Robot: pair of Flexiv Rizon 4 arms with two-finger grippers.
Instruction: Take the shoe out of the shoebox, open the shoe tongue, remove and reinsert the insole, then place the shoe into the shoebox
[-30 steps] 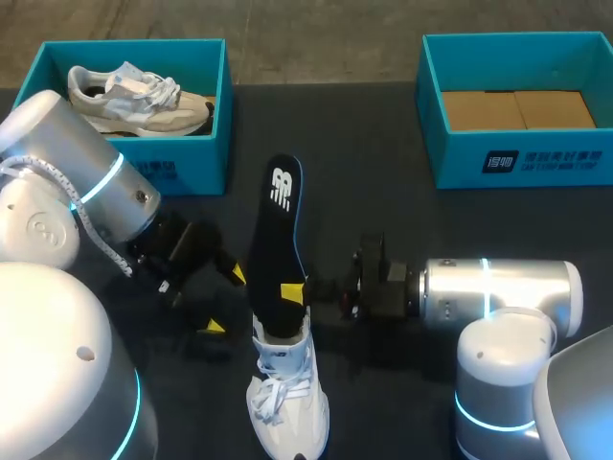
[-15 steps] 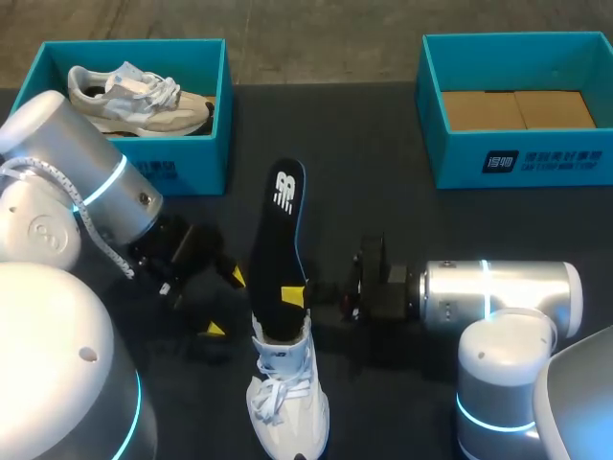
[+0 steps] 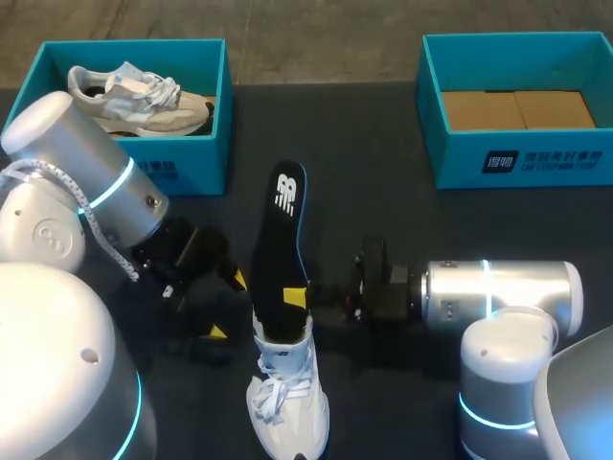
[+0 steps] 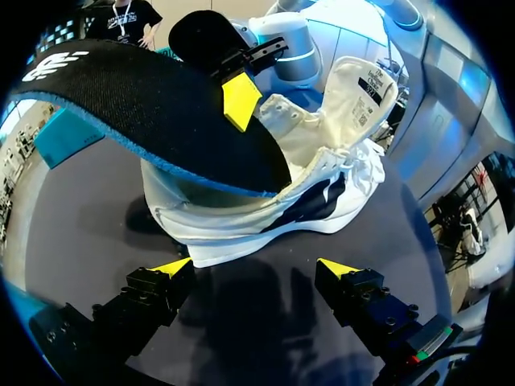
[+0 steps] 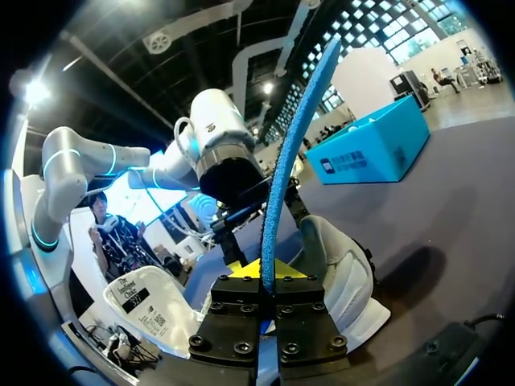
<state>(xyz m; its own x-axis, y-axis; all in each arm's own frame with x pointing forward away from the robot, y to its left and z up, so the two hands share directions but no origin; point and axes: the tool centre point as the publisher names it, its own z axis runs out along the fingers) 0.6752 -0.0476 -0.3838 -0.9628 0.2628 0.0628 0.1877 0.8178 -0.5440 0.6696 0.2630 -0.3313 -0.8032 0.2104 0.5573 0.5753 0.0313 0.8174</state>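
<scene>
Insole (image 3: 283, 240): one end inside white shoe (image 3: 285, 398), rest sticking out. Right claw (image 5: 263, 269) clamped on insole edge just outside the shoe opening. Shoe on worktop (image 3: 383, 172), directly ahead of left claw (image 4: 256, 269); fingers apart, clear of shoe.

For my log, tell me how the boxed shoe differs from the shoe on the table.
The boxed shoe lies in the left shoebox; the table shoe stands on its sole on the table. The boxed shoe looks beige and grey, the table shoe mostly white. Only the table shoe has a black insole jutting out, pinched by the right gripper. Both are laced sneakers.
</scene>
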